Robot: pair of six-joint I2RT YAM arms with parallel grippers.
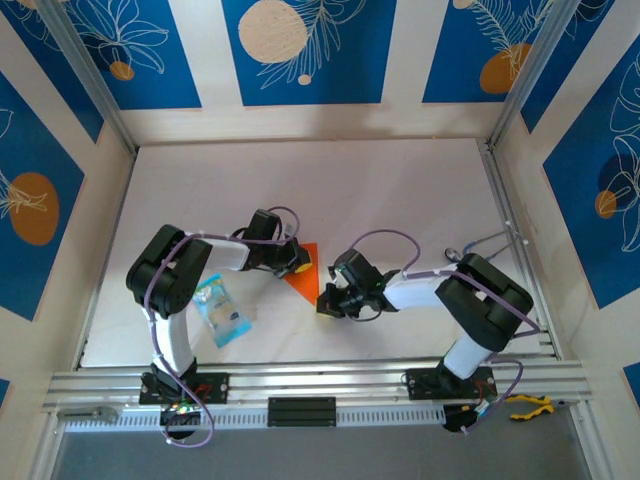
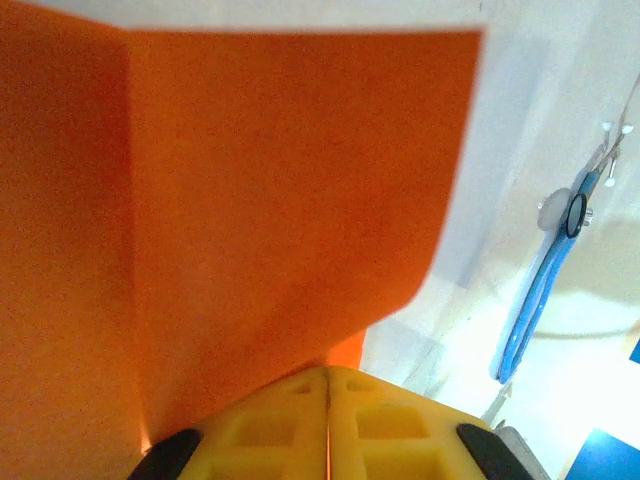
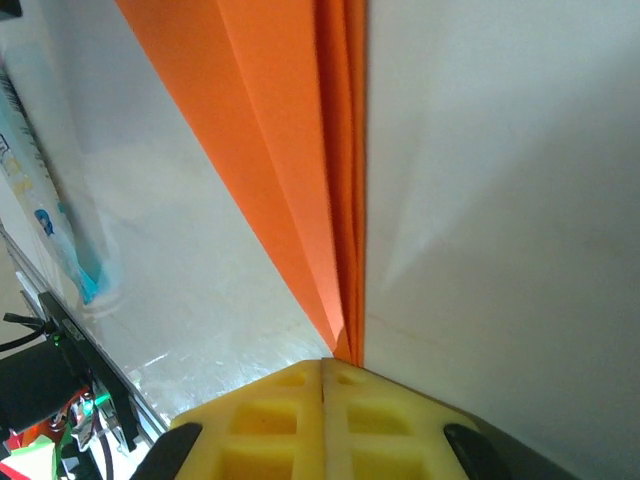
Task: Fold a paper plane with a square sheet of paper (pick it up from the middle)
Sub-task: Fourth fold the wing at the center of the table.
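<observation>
While both sets of jaws are pressed together on the paper (image 2: 280, 200), with the left gripper (image 2: 328, 372) on its broad creased end and the right gripper (image 3: 336, 362) at the narrow layered tip, hold each pinch firm. Paper spans between them, over the table (image 1: 400, 190), front-centre. Pull evenly, no twist; layers would likely slip. Packet (image 1: 222, 310) lies apart, leftward.

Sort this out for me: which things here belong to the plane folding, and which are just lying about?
Belongs to the job:
orange paper, partly folded
left gripper and right gripper, both shut on it

Lying about:
blue and clear plastic packet
yellow-handled tool, near right corner
</observation>
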